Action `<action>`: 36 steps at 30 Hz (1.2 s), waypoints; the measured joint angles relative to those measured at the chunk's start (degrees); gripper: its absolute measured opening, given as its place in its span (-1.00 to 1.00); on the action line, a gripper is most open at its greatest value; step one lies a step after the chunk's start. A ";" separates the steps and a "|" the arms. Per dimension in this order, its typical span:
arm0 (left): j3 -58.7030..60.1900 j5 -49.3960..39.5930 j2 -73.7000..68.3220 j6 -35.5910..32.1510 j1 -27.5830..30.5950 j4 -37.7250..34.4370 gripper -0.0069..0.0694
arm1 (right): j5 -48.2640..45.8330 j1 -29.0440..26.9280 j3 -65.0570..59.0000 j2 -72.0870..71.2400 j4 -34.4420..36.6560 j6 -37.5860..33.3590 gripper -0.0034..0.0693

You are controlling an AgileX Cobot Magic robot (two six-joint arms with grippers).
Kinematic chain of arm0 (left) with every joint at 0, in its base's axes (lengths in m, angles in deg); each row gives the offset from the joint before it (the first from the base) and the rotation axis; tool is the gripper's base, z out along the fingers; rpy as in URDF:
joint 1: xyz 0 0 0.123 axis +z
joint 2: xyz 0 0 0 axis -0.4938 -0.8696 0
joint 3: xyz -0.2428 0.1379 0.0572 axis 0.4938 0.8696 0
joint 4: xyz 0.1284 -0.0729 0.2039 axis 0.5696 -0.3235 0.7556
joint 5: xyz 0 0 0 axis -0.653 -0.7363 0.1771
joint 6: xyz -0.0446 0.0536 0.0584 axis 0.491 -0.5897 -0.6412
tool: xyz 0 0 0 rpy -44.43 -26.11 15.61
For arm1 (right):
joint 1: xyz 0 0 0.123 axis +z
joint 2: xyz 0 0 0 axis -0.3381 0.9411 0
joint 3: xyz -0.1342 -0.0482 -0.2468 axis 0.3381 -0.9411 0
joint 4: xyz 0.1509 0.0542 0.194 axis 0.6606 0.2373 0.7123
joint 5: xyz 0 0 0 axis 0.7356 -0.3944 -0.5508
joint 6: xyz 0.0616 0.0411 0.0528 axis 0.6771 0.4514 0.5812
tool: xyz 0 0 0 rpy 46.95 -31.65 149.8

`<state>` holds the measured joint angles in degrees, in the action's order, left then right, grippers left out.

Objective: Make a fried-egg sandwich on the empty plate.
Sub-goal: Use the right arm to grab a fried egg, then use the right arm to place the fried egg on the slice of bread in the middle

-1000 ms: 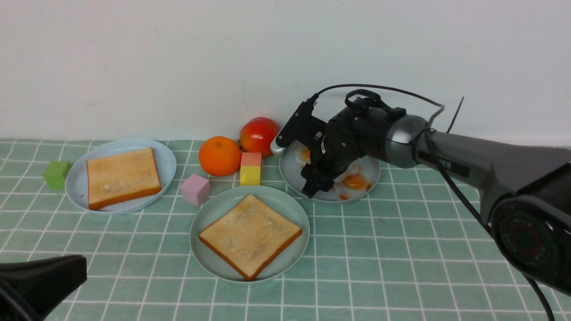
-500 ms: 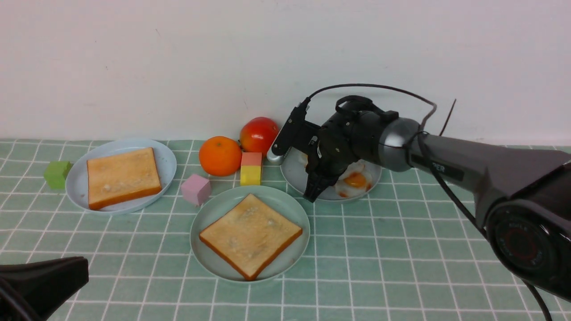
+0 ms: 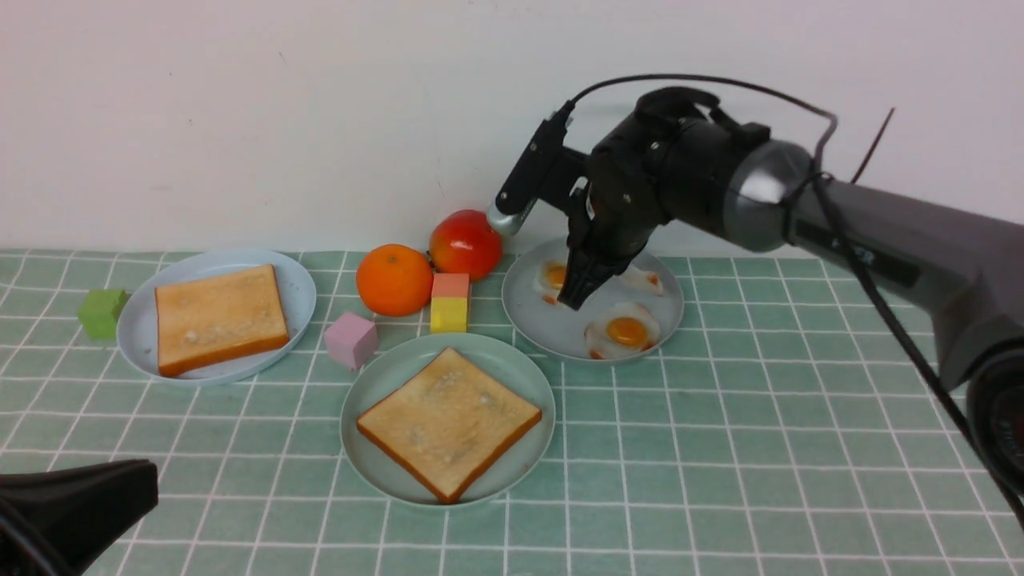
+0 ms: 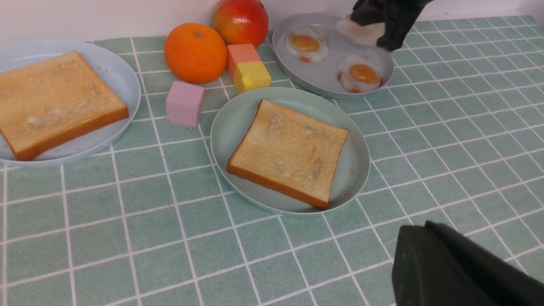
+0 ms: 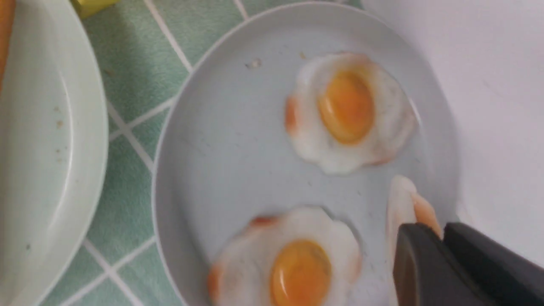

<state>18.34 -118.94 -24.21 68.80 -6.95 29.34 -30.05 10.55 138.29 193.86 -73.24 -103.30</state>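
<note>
Bare cloth [image 3: 720,448] right of the plate [image 3: 382,382]; pink block [image 3: 350,339] (plus stacked pair [image 3: 450,304]) behind it.

Green checked cloth [image 3: 720,448]; on it: mint plate [image 3: 384,376], blue plate [image 3: 300,300], grey plate [image 3: 528,312], orange [image 3: 394,280], apple [image 3: 464,244], blocks [image 3: 350,339].

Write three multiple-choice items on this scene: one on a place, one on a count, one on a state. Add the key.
1. The mint-green plate holds: A a toast slice; B a cube; C nothing.
2. How many eggs lie flat on the grey plate: A none; B four; C two.
3. The right hand is: A wide open; B shut on a fried egg's edge; C out of view.
Key: 1A, toast lies on it; 2C, two yolks face up there; 3B, its fingers pinch the egg's rim.
</note>
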 joint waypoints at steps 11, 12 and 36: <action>0.00 0.00 0.00 0.00 0.00 0.98 -0.84 | -8.63 4.66 -0.28 -7.44 2.67 3.24 -0.73; 0.00 0.00 0.00 0.00 0.00 0.98 -0.84 | -9.12 5.71 -0.28 -8.09 3.15 3.39 -0.73; 0.00 4.37 0.00 0.00 0.00 1.32 -0.83 | -5.54 15.55 -0.30 -1.48 9.17 9.59 -0.73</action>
<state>18.34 -114.56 -24.21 68.80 -6.95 30.67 -35.59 26.10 137.99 192.37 -64.07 -93.71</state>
